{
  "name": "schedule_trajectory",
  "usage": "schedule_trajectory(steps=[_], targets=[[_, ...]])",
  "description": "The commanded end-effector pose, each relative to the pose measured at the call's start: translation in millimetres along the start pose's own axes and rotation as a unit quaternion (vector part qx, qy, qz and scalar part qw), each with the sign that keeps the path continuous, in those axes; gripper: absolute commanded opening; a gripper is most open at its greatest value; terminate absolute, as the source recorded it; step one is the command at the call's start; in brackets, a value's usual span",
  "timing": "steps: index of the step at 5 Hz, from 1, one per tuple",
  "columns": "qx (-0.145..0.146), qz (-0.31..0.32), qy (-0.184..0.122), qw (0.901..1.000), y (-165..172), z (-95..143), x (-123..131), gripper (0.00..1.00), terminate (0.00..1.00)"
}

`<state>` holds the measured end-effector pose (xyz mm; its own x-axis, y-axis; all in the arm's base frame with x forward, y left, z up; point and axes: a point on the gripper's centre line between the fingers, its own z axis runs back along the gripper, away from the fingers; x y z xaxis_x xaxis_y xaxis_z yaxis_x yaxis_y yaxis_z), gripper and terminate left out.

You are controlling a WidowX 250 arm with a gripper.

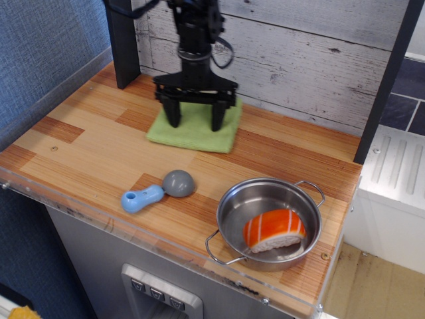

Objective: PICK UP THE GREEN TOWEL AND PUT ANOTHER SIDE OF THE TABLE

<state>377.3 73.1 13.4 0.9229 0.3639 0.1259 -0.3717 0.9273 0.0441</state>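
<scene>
The green towel (196, 135) lies flat on the wooden table (93, 143), at the back and left of the middle, close to the plank wall. My gripper (195, 122) stands upright right over it. Its two black fingers (172, 114) are spread wide apart, and both tips rest on the towel's top near its left and right parts. The jaws are open and nothing is pinched between them. The towel's far edge is partly hidden behind the gripper.
A steel pot (232, 206) holding a piece of salmon sushi (273, 230) stands at the front right. A blue-handled grey scoop (157, 191) lies near the front edge. A black post (123, 43) stands at the back left, the plank wall (299, 53) behind.
</scene>
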Motion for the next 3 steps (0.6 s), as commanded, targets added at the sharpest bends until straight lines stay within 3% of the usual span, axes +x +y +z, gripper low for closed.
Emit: schedule_trajectory(steps=[1, 3], targets=[[-0.008, 0.001, -0.016, 0.9998, 2, 14, 4, 1.00, 0.00], [-0.010, -0.008, -0.033, 0.9994, -6, 33, 3, 1.00, 0.00]])
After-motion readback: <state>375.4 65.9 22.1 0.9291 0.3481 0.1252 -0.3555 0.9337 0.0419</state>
